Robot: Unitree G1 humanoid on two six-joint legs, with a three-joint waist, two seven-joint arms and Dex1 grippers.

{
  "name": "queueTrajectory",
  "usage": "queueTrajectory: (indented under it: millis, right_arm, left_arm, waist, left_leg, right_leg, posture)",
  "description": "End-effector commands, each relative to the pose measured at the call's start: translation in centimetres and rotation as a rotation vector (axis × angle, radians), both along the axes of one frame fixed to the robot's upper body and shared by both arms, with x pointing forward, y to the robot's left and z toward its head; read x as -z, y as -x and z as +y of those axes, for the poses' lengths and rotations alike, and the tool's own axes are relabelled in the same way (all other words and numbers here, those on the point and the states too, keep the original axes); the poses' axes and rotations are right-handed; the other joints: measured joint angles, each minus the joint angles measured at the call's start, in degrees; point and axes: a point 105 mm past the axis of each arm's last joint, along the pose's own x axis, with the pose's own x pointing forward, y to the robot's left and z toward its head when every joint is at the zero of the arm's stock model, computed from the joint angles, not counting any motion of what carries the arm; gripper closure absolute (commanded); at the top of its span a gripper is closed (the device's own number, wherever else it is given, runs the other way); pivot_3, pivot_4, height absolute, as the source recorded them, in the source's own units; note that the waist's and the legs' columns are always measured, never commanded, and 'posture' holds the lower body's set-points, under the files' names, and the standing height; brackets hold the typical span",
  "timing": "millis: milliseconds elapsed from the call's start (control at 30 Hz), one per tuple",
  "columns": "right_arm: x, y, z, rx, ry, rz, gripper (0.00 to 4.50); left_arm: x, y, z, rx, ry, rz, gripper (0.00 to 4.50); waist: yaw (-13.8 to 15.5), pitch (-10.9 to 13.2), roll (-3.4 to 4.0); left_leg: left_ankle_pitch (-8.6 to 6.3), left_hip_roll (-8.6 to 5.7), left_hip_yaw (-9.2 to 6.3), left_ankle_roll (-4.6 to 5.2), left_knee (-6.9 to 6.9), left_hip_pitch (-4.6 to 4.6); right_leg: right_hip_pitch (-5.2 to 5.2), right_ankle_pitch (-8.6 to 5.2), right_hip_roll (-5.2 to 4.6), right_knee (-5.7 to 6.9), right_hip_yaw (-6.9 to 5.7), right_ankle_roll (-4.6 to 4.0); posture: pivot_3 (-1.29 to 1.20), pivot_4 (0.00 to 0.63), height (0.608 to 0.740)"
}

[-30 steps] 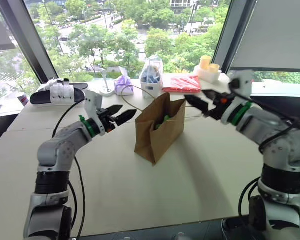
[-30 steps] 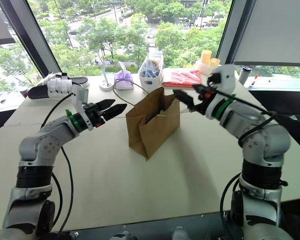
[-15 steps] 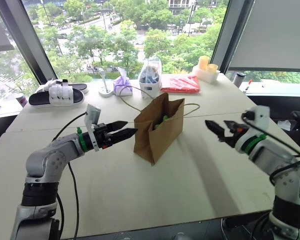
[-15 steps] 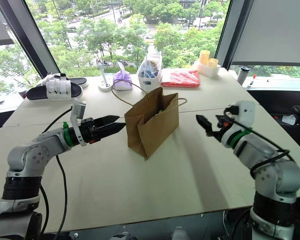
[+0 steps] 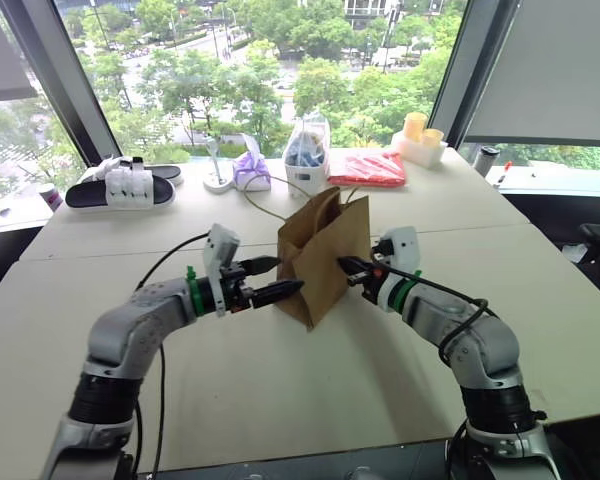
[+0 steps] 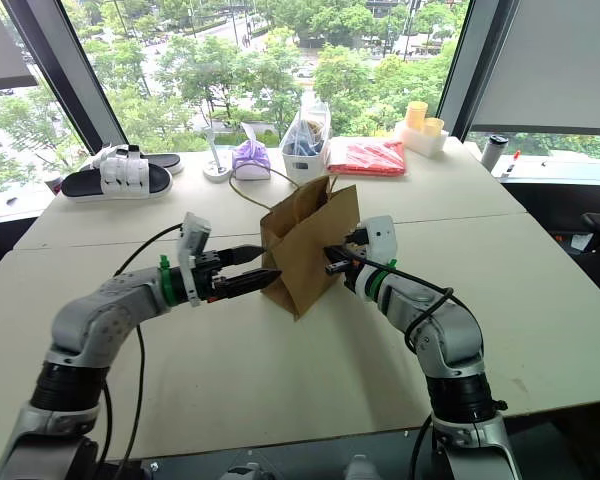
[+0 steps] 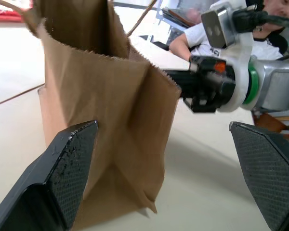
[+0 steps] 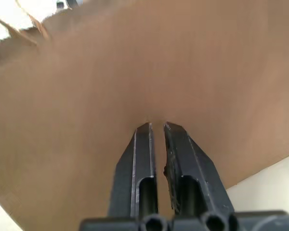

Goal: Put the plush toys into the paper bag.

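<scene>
Paper bag: the brown paper bag [image 5: 325, 255] is standing upright near the middle of the pale table [image 5: 280, 400], mouth open toward the ceiling, its thin loop handles [image 5: 265, 210] trailing back over the tabletop.
Plush toys: neither toy is showing on the table, and the bag's inside is not showing clearly enough to say what is lying in it.
Left gripper: the left gripper [image 5: 276, 280] is reaching level toward the bag's near corner, its two black fingers [image 7: 62, 173] standing wide apart with the bag's edge between them, clamping nothing (the wrist view puts one finger in front of the paper, the other well off to the side).
Right gripper: the right gripper [image 8: 156, 132] is pointing at the bag's opposite face, fingers drawn almost together with only a sliver of gap, tips right at the brown paper; whether they are pinching a fold cannot be told.
Far edge of table: a black-and-white sandal [image 5: 120, 188], a purple cloth bundle [image 5: 250, 170], a clear plastic bag with blue contents [image 5: 307, 155], a flat red packet [image 5: 367, 168] and yellow cups [image 5: 420, 130] are lining the window side.
Background: a person [image 7: 221, 29] in a white shirt is sitting beyond the table.
</scene>
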Motion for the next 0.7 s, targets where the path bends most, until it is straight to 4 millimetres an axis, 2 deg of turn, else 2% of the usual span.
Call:
queueTrajectory:
  millis: [33,167,333,567,700]
  right_arm:
    - [-1.4,-0.3,0.6,-0.020,0.001,-0.069,4.20]
    - [-1.4,-0.3,0.7,-0.015,0.001,-0.071,4.20]
    - [-1.3,-0.1,0.6,-0.009,0.002,-0.073,4.20]
    - [-1.5,0.0,0.6,-0.010,-0.003,-0.075,4.20]
    - [-1.4,0.0,0.8,-0.019,-0.001,-0.074,4.20]
  left_arm:
    - [-0.6,-0.8,-1.0,-0.037,-0.007,-0.075,0.00]
    - [-0.3,-1.7,-2.0,-0.098,-0.018,-0.107,0.00]
    - [-0.3,-2.4,-1.6,-0.173,-0.016,-0.126,0.00]
    - [-2.1,-0.5,1.0,-0.191,-0.032,-0.157,0.00]
    - [-2.8,0.0,1.8,-0.204,-0.038,-0.161,0.00]
  waist:
    - [-0.04,0.00,0.00]
    - [0.00,0.00,0.00]
    - [-0.03,0.00,0.00]
    - [-0.37,0.00,0.00]
    - [-0.06,0.00,0.00]
  left_leg:
    - [0.00,0.00,0.00,-0.01,0.00,0.00]
    - [0.01,0.00,0.00,-0.02,0.01,0.00]
    - [0.01,0.00,-0.01,-0.01,0.01,0.00]
    - [0.00,0.02,-0.03,-0.01,-0.03,0.00]
    - [0.01,0.02,-0.04,-0.01,-0.01,0.00]
  right_leg:
    - [0.00,0.00,0.00,0.01,0.00,0.00]
    - [0.00,0.00,0.01,0.02,-0.01,0.00]
    - [0.00,0.00,0.01,0.02,-0.01,0.00]
    - [-0.07,0.00,0.01,0.06,0.00,0.00]
    - [-0.05,0.00,0.01,0.06,0.01,0.00]
  posture:
    - [0.00,0.150,0.740]
    - [0.00,0.150,0.740]
    - [0.00,0.150,0.740]
    - [0.00,0.150,0.740]
    - [0.00,0.150,0.740]
